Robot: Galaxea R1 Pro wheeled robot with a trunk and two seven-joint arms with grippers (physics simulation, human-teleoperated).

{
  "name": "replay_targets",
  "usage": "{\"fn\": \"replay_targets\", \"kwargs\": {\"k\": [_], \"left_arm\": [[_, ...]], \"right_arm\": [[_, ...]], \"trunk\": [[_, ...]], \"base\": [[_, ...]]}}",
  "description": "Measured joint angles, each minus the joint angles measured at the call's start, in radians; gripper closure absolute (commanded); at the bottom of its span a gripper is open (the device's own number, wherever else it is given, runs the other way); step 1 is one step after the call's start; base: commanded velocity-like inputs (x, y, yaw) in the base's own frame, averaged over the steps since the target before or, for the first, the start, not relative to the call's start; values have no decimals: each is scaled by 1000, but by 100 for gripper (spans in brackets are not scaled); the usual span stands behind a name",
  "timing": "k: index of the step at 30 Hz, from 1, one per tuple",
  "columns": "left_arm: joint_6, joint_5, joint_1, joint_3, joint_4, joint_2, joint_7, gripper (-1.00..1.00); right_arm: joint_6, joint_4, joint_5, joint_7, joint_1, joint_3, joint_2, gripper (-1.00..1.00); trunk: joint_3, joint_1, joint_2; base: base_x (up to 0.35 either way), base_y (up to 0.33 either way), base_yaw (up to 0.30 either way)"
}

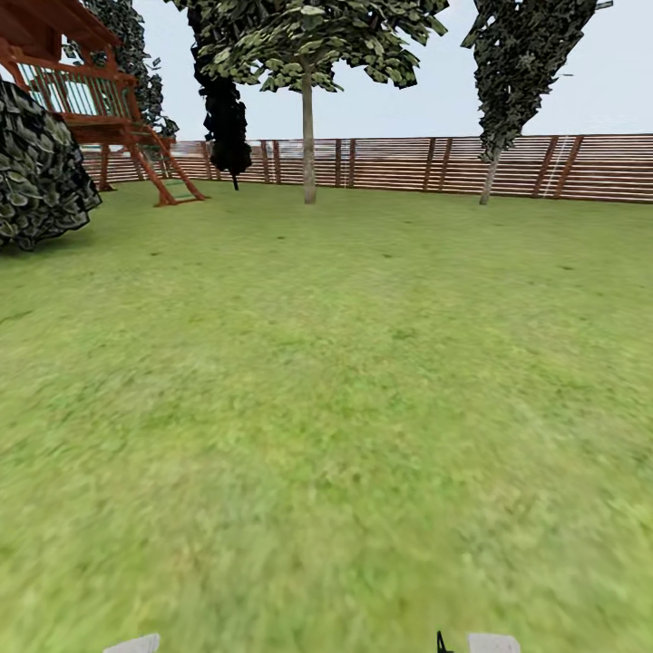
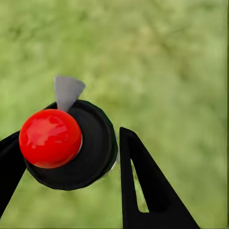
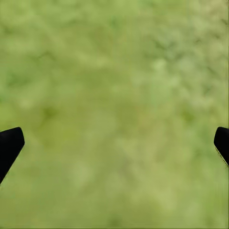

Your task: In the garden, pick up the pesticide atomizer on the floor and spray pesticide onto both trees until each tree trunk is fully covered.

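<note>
The pesticide atomizer sits between the black fingers of my left gripper, which is shut on its round black body. It has a glossy red ball cap and a grey nozzle, and hangs above blurred grass. My right gripper is open over bare lawn, with its black fingertips far apart and nothing between them. Far ahead by the fence stands a tall tree with a straight pale grey-tan trunk, bare low down.
Green lawn stretches ahead to a brown slat fence. A wooden play structure and a dark bush stand at the far left. Dark cypress-like trees rise by the fence.
</note>
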Motion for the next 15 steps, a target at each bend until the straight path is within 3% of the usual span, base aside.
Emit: {"fn": "replay_targets", "kwargs": {"k": [15], "left_arm": [[-1, 1, 0, 1, -1, 4, 0, 100]], "right_arm": [[0, 0, 0, 0, 0, 0, 0, -100]], "trunk": [[0, 0, 0]], "base": [[340, 0, 0]]}}
